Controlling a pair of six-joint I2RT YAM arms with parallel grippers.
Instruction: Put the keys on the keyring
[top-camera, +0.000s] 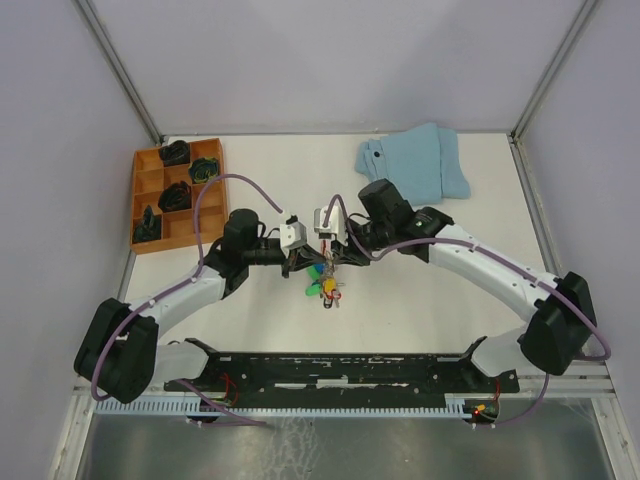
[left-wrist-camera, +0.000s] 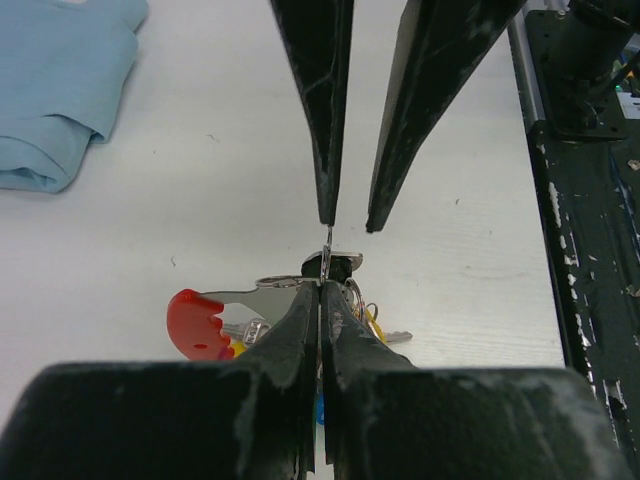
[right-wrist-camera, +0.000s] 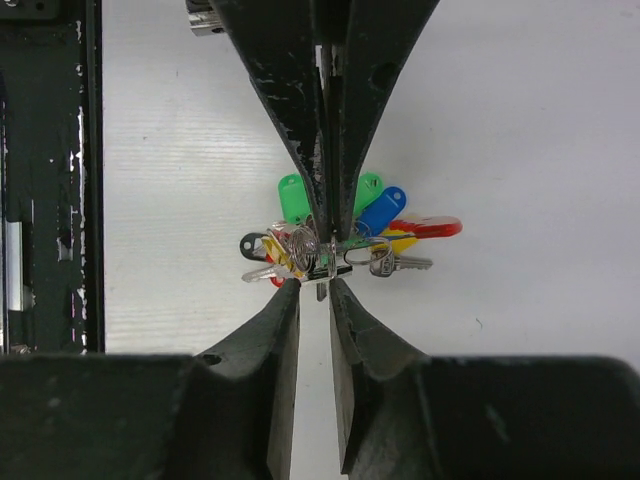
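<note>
White table (top-camera: 420, 310), pale lilac enclosure walls (top-camera: 330, 60), grey metal corner posts (top-camera: 120, 68), even diffuse light

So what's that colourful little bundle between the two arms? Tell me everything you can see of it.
It is a bunch of keys: small silvery keys with plastic heads in green, blue, yellow and red, fanned out over the white table, their metal ends gathered at the middle. The left tool is shut on a thin metal part at that middle; the right tool, slightly open, faces it closely.
</note>
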